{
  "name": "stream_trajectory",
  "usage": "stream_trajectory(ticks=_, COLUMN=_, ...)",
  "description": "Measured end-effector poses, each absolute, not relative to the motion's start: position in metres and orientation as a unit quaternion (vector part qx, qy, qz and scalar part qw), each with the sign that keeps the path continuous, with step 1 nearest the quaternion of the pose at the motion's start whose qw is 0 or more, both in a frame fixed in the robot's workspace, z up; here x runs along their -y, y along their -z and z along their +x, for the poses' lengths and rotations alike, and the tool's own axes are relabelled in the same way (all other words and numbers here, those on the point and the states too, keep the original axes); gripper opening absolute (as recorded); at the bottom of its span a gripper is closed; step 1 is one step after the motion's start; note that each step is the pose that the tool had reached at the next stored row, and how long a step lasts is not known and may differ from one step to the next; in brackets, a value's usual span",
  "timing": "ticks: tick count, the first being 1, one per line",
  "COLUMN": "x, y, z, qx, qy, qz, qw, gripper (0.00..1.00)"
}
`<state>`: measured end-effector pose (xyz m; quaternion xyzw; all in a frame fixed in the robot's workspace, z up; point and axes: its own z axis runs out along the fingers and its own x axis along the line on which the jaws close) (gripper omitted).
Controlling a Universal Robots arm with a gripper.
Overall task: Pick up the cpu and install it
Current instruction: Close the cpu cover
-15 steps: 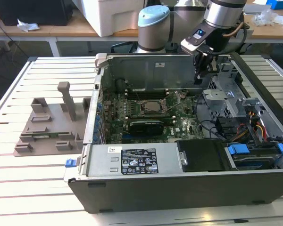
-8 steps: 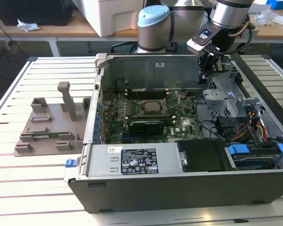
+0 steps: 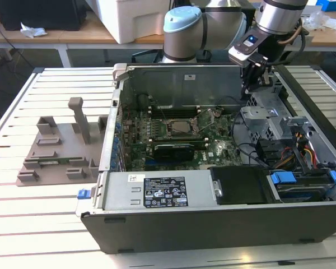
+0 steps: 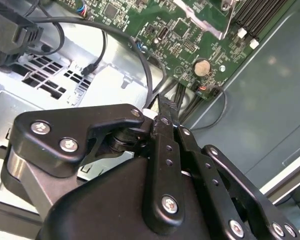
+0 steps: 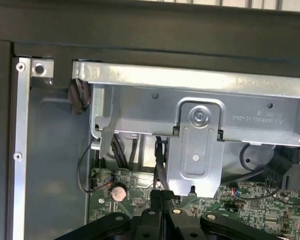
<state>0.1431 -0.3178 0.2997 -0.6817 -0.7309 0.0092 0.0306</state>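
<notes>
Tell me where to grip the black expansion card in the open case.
Take the black expansion card by its upper long edge, coming straight down from above: it seems to stand on edge on the motherboard, so a pinch can close across its thin body.

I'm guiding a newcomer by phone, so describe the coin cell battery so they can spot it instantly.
Look inside the open computer case at the green motherboard. In both wrist views, near the board's edge beside the grey case wall, sits the coin cell battery: the one round, shiny metal disc among flat black chips.
</notes>
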Motion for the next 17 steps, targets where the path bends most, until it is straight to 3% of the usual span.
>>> stream_trajectory(ticks=17, x=0.315, y=-0.294, z=0.162, qx=0.731, qy=-0.011, qz=-0.682, qw=0.032, gripper=0.11)
